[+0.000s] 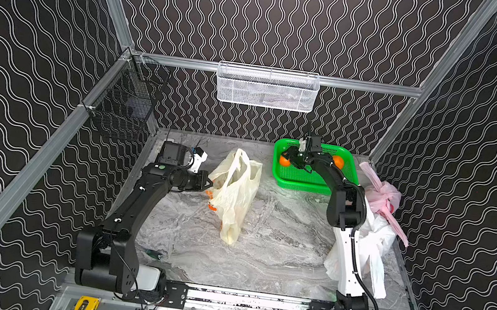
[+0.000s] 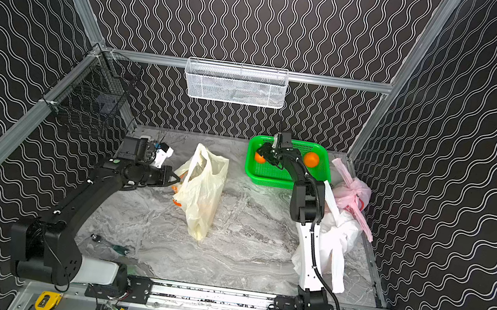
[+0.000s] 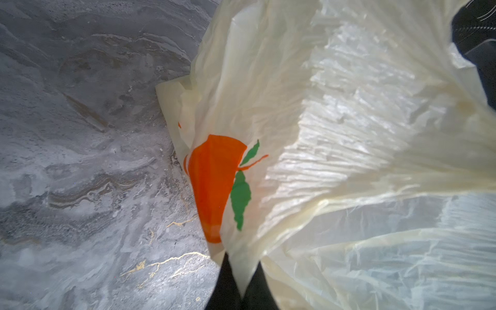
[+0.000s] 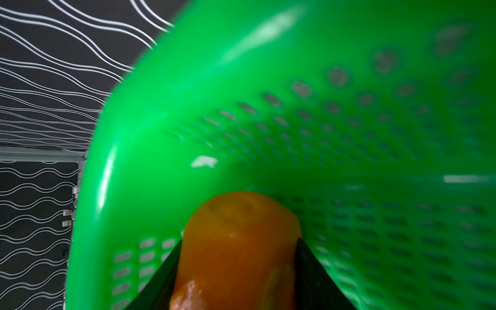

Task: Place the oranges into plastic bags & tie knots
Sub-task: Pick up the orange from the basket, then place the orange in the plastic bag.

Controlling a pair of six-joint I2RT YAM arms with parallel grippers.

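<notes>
Small round orange [image 4: 239, 220] is gripped by right tool [image 4: 239, 241] in green perforated basket [image 4: 349, 128]; pale yellow plastic bag [image 3: 322, 128] pinched by left tool [image 3: 243, 268].

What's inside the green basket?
Two: one orange clamped in the right gripper, a second orange near the far wall. The right arm covers part of the green basket; more could hide there.

Green basket [image 1: 298, 186] sits back right on the tabletop [image 1: 277, 247]; white mesh basket [image 1: 265, 93] hangs on the rear rail [image 1: 364, 85]; yellow tape measure [image 1: 86, 305] in front.
</notes>
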